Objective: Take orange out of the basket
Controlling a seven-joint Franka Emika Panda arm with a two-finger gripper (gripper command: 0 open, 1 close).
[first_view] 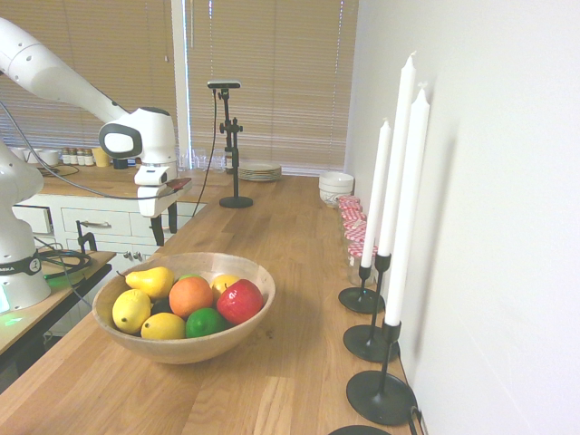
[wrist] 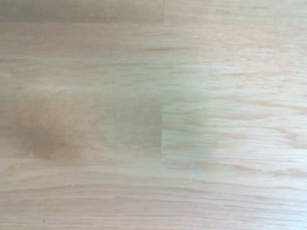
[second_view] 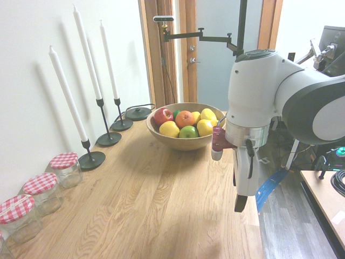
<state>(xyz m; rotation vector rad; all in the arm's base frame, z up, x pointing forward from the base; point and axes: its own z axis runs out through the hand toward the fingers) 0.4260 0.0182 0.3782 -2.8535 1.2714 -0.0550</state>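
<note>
Hand (first_view: 165,224) spread, empty; orange (first_view: 190,295) sits in basket (first_view: 245,335) (wrist view: only countertop (wrist: 153,115)).

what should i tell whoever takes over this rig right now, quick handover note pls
Gripper: open and empty, pointing down over bare wooden countertop, away from the bowl.
Round matte orange fruit: in the wide tan wooden basket, near the middle, between the red apple and the yellow lemons, with a green lime in front.
Done: nothing yet; orange untouched.
Left: move over the basket, descend, grip the orange, lift it out and set it on the countertop.
</note>
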